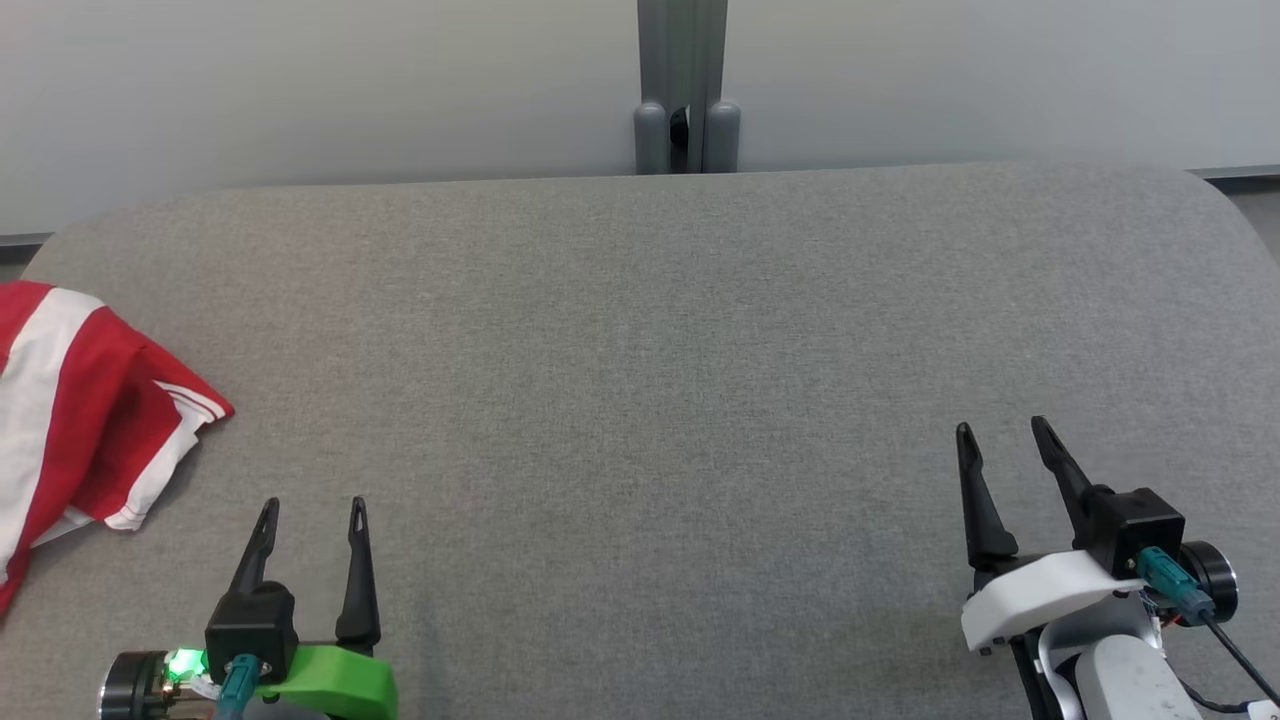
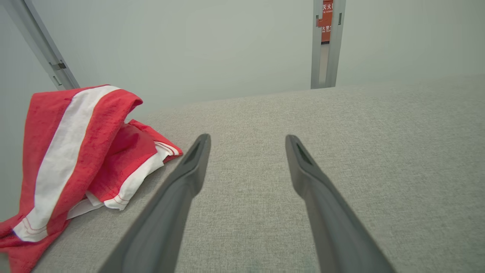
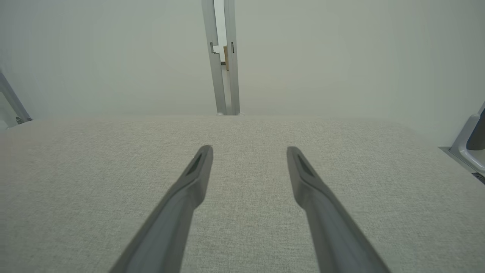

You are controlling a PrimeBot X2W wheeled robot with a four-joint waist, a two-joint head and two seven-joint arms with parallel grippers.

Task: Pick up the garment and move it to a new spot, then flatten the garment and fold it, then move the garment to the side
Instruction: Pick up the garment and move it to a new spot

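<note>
Red-and-white striped garment (image 1: 70,400) sits bunched on grey tabletop (image 1: 640,350); left hand (image 1: 314,505), right hand (image 1: 1001,427) spread, empty; pickup pending, left should reach.

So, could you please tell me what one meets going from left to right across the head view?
Crumpled red-and-white cloth garment → open left claw → grey upright metal post → open right claw

The right gripper (image 3: 248,149) holds its 2 dark fingers (image 3: 189,189) spread wide above the grey fabric table (image 3: 398,189). Beyond the table's far edge stand a pale wall (image 3: 341,57) and a grey post (image 3: 233,76).
</note>
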